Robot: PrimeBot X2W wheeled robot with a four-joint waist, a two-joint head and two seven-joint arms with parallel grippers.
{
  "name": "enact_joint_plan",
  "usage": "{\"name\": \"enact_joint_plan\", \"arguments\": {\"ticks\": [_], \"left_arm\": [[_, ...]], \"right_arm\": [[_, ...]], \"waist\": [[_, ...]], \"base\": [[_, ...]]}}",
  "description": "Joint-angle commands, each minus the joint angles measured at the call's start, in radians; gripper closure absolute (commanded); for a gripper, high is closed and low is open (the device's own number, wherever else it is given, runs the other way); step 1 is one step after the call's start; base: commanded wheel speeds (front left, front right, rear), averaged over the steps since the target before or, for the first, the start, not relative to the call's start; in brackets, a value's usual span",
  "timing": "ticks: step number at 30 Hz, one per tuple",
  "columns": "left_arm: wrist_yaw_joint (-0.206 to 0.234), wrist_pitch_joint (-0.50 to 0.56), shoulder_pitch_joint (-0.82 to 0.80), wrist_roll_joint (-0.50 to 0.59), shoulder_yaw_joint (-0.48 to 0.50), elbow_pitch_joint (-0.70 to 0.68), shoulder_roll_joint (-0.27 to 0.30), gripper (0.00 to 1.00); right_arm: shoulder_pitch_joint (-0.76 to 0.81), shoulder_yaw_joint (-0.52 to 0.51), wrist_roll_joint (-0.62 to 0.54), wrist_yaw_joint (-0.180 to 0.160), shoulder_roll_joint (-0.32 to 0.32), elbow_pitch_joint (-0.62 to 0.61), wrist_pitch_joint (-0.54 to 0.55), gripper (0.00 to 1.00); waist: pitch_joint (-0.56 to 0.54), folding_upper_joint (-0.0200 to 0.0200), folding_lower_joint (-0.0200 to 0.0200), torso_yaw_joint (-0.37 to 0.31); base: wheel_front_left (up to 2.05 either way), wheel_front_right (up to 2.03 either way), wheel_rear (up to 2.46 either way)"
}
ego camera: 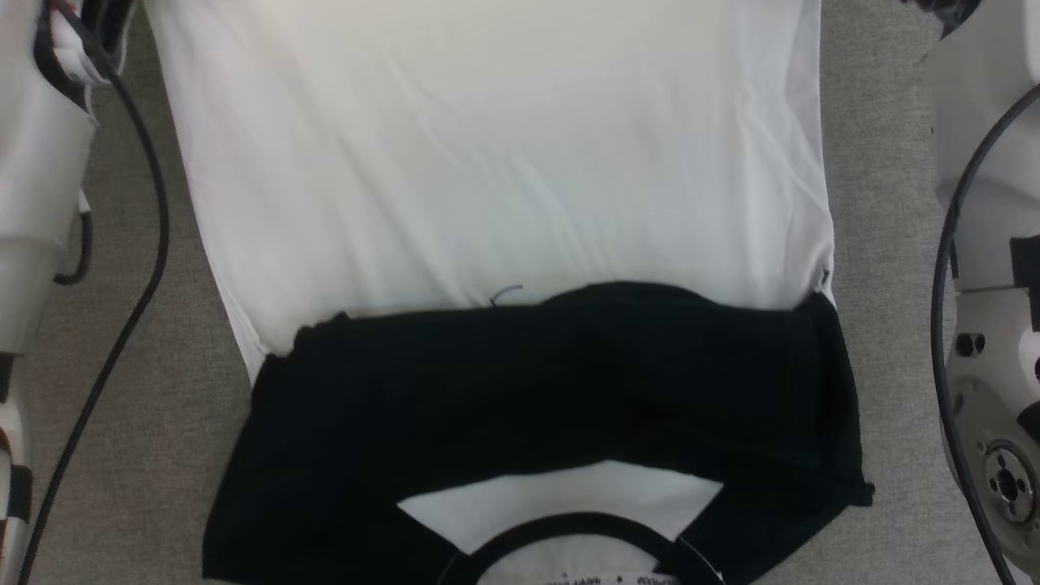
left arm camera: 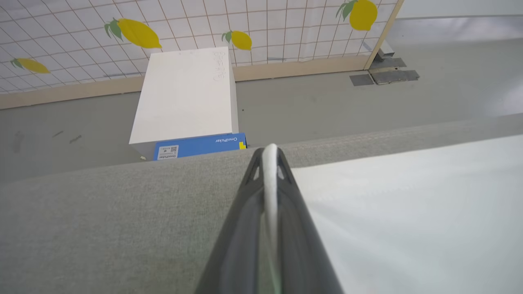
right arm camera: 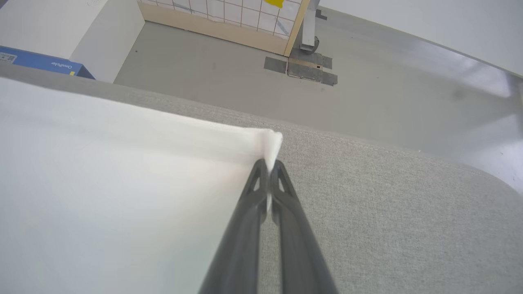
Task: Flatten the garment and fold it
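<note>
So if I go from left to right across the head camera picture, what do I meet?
Robot's pale left arm → black cable → strip of grey cloth surface → the garment, white with a black band → grey surface again → robot's pale right arm.

A blue box (left arm camera: 200,145) is sitting just beside a white box (left arm camera: 186,96), lemon-print wall (left arm camera: 286,28) standing behind, tape (left arm camera: 386,76) lying on the floor (left arm camera: 327,106).

Cutting the garment (ego camera: 487,179) off at the head view's top and bottom edges; blurring print on the neck label (ego camera: 605,580) beyond reading.
</note>
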Motion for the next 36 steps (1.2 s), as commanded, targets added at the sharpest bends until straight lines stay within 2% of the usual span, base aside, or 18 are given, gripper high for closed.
{"name": "enact_joint_plan", "arguments": {"ticks": [1, 15, 21, 25, 30, 36], "left_arm": [[0.014, -0.045, -0.04, 0.026, 0.014, -0.002, 0.025, 1.0], [0.039, -0.335, -0.197, 0.114, 0.051, 0.006, 0.044, 1.0], [0.005, -0.371, -0.182, 0.096, 0.048, 0.041, 0.03, 1.0], [-0.045, -0.371, -0.111, 0.079, 0.027, 0.044, 0.04, 1.0], [-0.105, -0.368, 0.052, 0.02, 0.014, -0.006, 0.057, 1.0], [-0.127, -0.335, 0.313, -0.083, 0.017, -0.181, 0.095, 1.0]], "right_arm": [[-0.029, -0.005, -0.014, -0.002, -0.006, -0.01, -0.02, 1.0], [-0.168, -0.045, -0.106, -0.002, -0.006, -0.049, -0.192, 1.0], [-0.15, -0.005, -0.074, -0.002, -0.006, -0.015, -0.224, 1.0], [-0.095, 0.055, -0.027, -0.002, -0.006, 0.005, -0.248, 1.0], [0.027, 0.145, 0.052, -0.002, -0.013, -0.005, -0.257, 1.0], [0.224, 0.289, 0.203, -0.002, -0.07, -0.111, -0.227, 1.0]], "waist": [[0.006, 0.0079, -0.0001, -0.004], [0.051, 0.0079, -0.0001, -0.007], [0.029, 0.0079, -0.0001, 0.006], [-0.022, 0.0079, -0.0001, 0.014], [-0.126, 0.0079, -0.0001, 0.026], [-0.264, 0.0079, -0.0001, 0.041]], "base": [[0.0, 0.0, 0.0], [0.0, 0.0, 0.0], [0.0, 0.0, 0.0], [0.0, 0.0, 0.0], [0.0, 0.0, 0.0], [0.0, 0.0, 0.0]]}}
